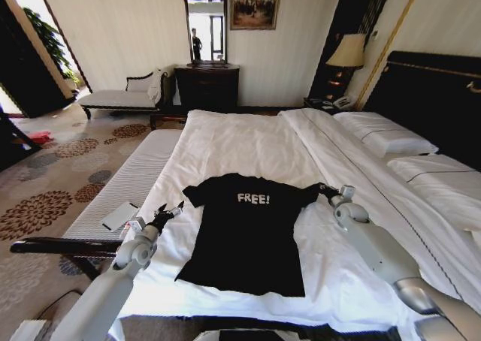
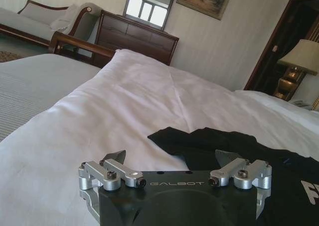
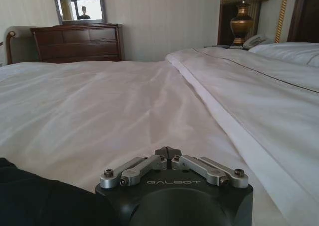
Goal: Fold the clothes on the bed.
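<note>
The clothes are one black T-shirt (image 1: 248, 236) with white "FREE!" lettering, spread flat and face up on the bed (image 1: 248, 142) near its front edge. My left gripper (image 1: 171, 212) hovers just off the shirt's left sleeve. In the left wrist view the left gripper (image 2: 172, 159) is open, with the black T-shirt (image 2: 224, 141) lying just beyond its fingertips. My right gripper (image 1: 328, 191) sits at the tip of the right sleeve. Seen from the right wrist, the right gripper (image 3: 168, 151) is shut with no cloth visible between its tips, and the black T-shirt (image 3: 30, 201) lies beside it.
A striped bench (image 1: 128, 179) with a flat white device (image 1: 119, 215) runs along the bed's left side, above a dark wooden rail (image 1: 60, 245). Pillows (image 1: 383, 134) and the headboard (image 1: 436, 93) lie to the right. A dresser (image 1: 207, 86) and chaise (image 1: 120, 97) stand far back.
</note>
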You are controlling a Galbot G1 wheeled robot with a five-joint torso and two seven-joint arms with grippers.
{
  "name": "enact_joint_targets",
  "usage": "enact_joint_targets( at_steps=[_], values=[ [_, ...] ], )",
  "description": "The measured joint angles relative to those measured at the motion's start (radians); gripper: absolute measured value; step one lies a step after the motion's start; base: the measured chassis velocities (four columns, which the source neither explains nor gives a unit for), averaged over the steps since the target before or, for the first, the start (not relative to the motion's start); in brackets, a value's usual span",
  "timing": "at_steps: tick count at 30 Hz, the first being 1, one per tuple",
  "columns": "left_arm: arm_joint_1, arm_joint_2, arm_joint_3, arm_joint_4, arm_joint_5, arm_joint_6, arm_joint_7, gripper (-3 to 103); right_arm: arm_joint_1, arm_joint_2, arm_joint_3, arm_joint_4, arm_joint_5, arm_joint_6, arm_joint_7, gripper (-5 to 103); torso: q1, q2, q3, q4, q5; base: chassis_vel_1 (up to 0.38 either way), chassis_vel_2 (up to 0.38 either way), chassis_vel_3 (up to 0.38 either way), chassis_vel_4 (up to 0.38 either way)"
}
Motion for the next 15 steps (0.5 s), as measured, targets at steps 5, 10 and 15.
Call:
enact_joint_targets(
  at_steps=[5,10,15],
  values=[
    [0.007,0.001,-0.004,-0.003,0.001,-0.002,0.001,100,-0.032,-0.007,-0.002,0.127,-0.003,-0.039,0.032,0,0.000,0.000,0.000,-0.0002,0.0000,0.000,0.000,0.000,0.000],
    [0.006,-0.002,-0.003,-0.006,0.003,-0.002,0.002,100,-0.051,-0.016,-0.012,0.237,0.017,-0.074,0.069,0,0.000,0.000,0.000,-0.0003,-0.0003,0.000,0.000,0.000,0.000],
    [0.013,-0.001,-0.003,-0.015,0.007,-0.004,0.003,100,-0.044,-0.016,-0.054,0.298,0.048,-0.100,0.100,0,0.000,0.000,0.000,-0.0003,-0.0001,0.000,0.000,0.000,0.000]
  ],
)
